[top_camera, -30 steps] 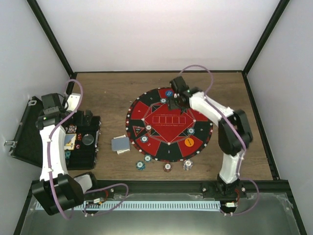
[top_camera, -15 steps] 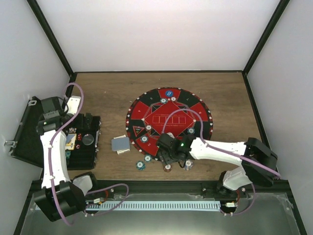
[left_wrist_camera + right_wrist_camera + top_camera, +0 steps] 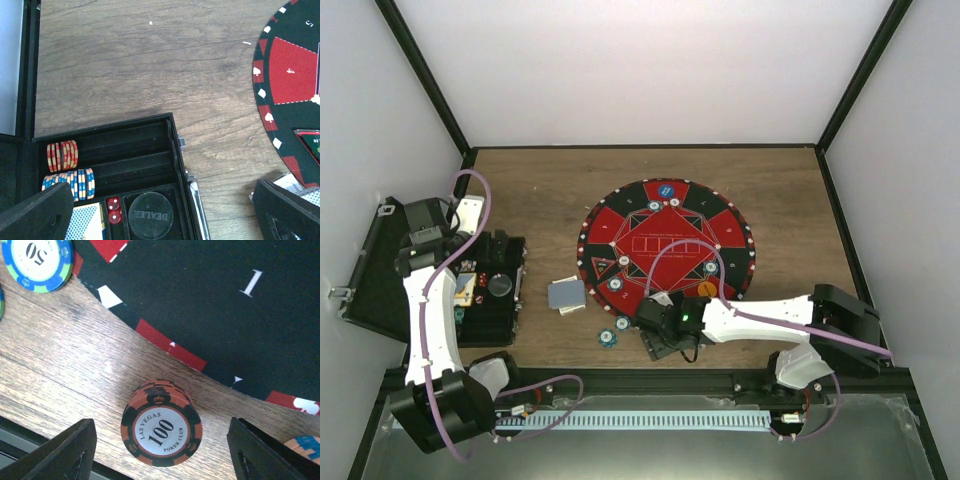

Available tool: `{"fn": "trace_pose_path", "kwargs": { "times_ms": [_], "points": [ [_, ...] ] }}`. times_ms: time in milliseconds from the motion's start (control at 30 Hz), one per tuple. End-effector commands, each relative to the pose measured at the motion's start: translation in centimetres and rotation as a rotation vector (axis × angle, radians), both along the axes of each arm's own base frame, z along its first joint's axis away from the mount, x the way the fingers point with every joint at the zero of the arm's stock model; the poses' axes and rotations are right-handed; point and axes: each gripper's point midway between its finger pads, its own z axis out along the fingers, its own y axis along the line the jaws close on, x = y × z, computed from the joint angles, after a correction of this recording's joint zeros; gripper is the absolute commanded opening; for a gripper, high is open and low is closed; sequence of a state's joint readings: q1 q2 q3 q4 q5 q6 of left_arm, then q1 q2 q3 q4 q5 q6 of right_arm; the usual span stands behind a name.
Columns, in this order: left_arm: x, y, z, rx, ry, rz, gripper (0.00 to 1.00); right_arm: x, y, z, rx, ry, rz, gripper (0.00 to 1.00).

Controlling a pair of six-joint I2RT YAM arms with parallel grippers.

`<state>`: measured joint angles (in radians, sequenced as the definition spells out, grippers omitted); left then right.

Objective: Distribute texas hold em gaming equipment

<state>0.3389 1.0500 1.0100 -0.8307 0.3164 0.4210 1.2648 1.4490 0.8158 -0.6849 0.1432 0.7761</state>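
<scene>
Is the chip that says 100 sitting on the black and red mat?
No, the 100 chip sits on the bare wooden table, just off the edge of the mat.

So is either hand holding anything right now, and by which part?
Nothing is held. The right hand hangs open over the orange 100 chip stack, not touching it; the left hand is open over the black case.

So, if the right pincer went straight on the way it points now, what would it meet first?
Most likely the orange-brown stack of 100 chips, which stands on the wooden table beside the round mat, centred in the open right pincer. Depth is hard to judge.
</scene>
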Motion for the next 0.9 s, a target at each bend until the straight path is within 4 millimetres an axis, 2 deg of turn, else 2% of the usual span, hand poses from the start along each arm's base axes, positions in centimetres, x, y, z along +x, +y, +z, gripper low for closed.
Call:
{"fn": "trace_pose_path", "kwargs": {
  "times_ms": [0,267,500,867],
  "points": [
    [0.0,0.3,0.3,0.009,-0.022,0.017,1.0,-0.5,0.3,-0.5,0.003,0.004,-0.012,0.72],
    [-0.1,0.3,0.4,0.01,-0.024,0.016,1.0,-0.6,0.2,-1.1,-0.016,0.005,-0.004,0.59],
    [-0.2,0.1,0.5,0.004,-0.016,0.01,1.0,-0.6,0.3,-1.5,-0.024,0.011,0.0,0.43],
    [-0.2,0.1,0.5,0.006,-0.021,0.006,1.0,-0.1,0.9,0.6,0.004,-0.017,-0.003,0.29]
  ]
}}
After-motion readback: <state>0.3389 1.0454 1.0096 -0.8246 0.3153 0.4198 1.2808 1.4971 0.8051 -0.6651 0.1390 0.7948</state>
